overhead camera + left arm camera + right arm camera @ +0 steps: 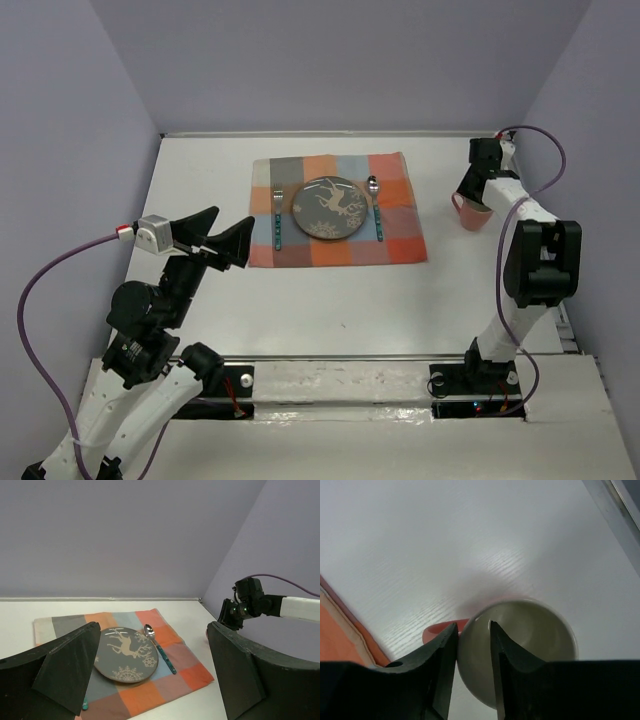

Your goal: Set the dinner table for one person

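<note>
On the tabletop (330, 310) a cloth (395, 235) is laid, with plate (329, 208), fork (277, 215) and spoon (375, 205) on it. Only the cup (470, 212), right of the cloth, seems not yet placed; its rim is being closed on by the right end effector (474, 645). The left end effector (222, 236) is held spread, left of the cloth.

A checkered cloth (395, 238) of orange, blue and grey squares is spread flat, and a dark grey round plate (329, 208), decorated with a pale deer and snowflakes, is set at its middle. A fork (277, 216) with a teal handle is laid on the cloth just left of the plate, and a teal-handled spoon (376, 208) just right of it. A pink mug (470, 214), pale inside, is seen well apart to the cloth's right.
</note>
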Controlling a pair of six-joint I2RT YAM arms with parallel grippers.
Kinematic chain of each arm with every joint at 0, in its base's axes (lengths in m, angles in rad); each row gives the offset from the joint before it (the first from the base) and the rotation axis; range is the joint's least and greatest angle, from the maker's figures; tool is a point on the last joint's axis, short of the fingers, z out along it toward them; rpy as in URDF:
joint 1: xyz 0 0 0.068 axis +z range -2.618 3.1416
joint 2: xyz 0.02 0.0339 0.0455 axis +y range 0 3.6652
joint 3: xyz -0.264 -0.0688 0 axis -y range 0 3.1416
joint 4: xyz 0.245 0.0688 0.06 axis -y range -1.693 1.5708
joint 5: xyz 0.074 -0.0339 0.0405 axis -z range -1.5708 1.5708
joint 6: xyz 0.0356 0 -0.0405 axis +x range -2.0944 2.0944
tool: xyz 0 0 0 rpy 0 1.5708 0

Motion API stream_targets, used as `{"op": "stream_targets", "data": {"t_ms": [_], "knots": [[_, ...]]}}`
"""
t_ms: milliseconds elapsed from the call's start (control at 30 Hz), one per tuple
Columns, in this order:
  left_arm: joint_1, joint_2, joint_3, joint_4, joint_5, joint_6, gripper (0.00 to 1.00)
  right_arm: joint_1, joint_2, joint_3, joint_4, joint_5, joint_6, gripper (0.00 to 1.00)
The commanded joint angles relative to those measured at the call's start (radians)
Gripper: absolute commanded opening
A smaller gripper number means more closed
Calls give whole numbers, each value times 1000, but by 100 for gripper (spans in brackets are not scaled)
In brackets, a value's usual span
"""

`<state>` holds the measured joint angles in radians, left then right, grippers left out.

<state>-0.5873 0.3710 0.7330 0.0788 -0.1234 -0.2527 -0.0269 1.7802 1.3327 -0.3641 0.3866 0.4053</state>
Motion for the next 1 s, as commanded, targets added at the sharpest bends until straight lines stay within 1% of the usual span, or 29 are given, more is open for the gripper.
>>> {"op": "stream_targets", "data": {"t_ms": [0, 67, 100, 167, 233, 367, 400, 467, 500, 533, 600, 633, 667, 733, 767, 867, 967], "knots": [[-2, -1, -3, 56, 8, 4, 99, -8, 27, 74, 37, 0, -19, 25], [-2, 2, -4, 56, 7, 4, 99, -8, 18, 83, 37, 12, -20, 12], [-2, 5, -3, 55, 7, 4, 99, -8, 10, 86, 37, 14, -23, 0], [0, 6, -4, 53, 7, 6, 99, -8, -24, 92, 40, 8, -49, 0], [0, 9, -3, 55, 7, 4, 99, 19, -53, 103, 45, 32, -92, 0], [1, 19, -3, 55, 8, 6, 99, 123, -85, 169, 99, 23, -198, 0], [3, 22, -3, 55, 8, 7, 99, 157, -67, 228, 99, -10, -213, 0], [3, 28, -4, 55, 8, 9, 99, 194, -36, 295, 99, -38, -252, 0], [4, 29, -4, 55, 7, 9, 99, 194, -15, 331, 96, -67, -269, 0], [6, 29, -4, 55, 5, 10, 99, 209, 36, 411, 76, -107, -287, 0], [7, 26, -4, 55, 2, 12, 99, 219, 93, 497, 50, -130, -310, 0], [9, 28, -4, 55, -1, 12, 99, 231, 151, 541, 33, -162, -319, 0], [9, 28, -4, 55, -2, 12, 99, 242, 178, 628, 1, -176, -335, 0], [10, 28, -4, 56, -1, 13, 99, 252, 253, 704, -31, -240, -365, 0], [11, 29, -4, 56, -1, 13, 99, 265, 275, 768, -41, -255, -373, 0], [12, 32, -4, 55, -1, 15, 99, 274, 361, 880, -79, -279, -393, 0], [15, 32, -6, 56, -5, 15, 99, 285, 418, 927, -101, -321, -392, 0]]}}
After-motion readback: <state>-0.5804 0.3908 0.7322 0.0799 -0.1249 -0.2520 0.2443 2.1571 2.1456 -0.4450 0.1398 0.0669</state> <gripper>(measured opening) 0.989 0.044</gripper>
